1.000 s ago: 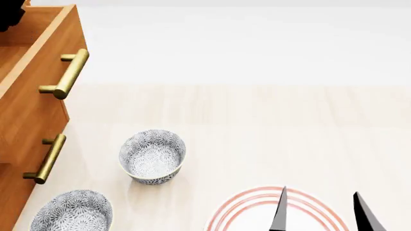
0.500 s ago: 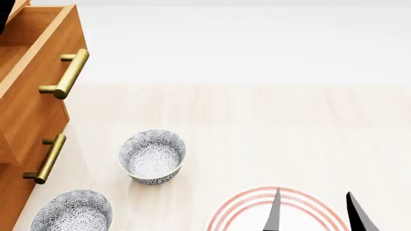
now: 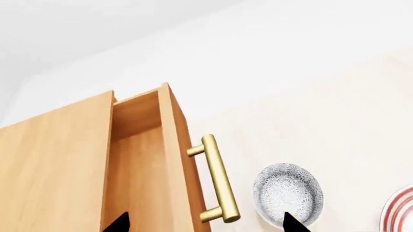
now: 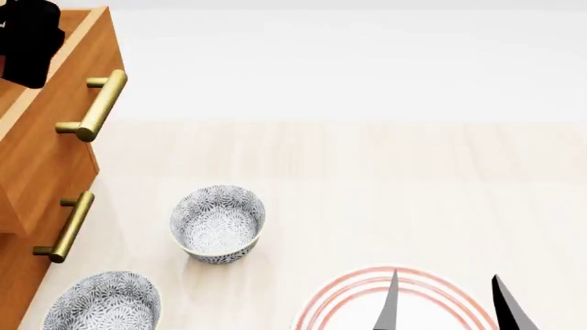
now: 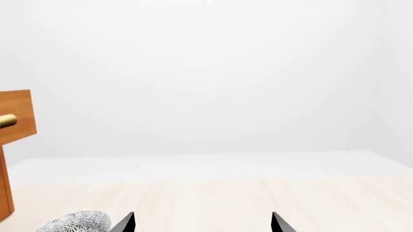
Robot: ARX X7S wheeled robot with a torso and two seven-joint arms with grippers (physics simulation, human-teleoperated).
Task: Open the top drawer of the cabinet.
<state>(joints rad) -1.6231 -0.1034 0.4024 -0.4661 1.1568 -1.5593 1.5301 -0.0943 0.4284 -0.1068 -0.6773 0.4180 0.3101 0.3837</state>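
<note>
Top drawer [image 4: 51, 130] of the cabinet [image 4: 18, 275] stands pulled out, its brass handle [image 4: 95, 105] free — no claw on it. L gripper [image 3: 203, 223] hovers above the drawer w/ tips spread wide, holding nothing; the handle sits btwn and ahead of its tips, one patterned bowl [image 3: 287, 194] by the far tip. R gripper [image 4: 447, 306] is well away to the right, over a red-ringed plate [image 4: 344, 295], also wide and empty. Second bowl [image 4: 103, 301] lies nearer the cabinet's lower fronts.
</note>
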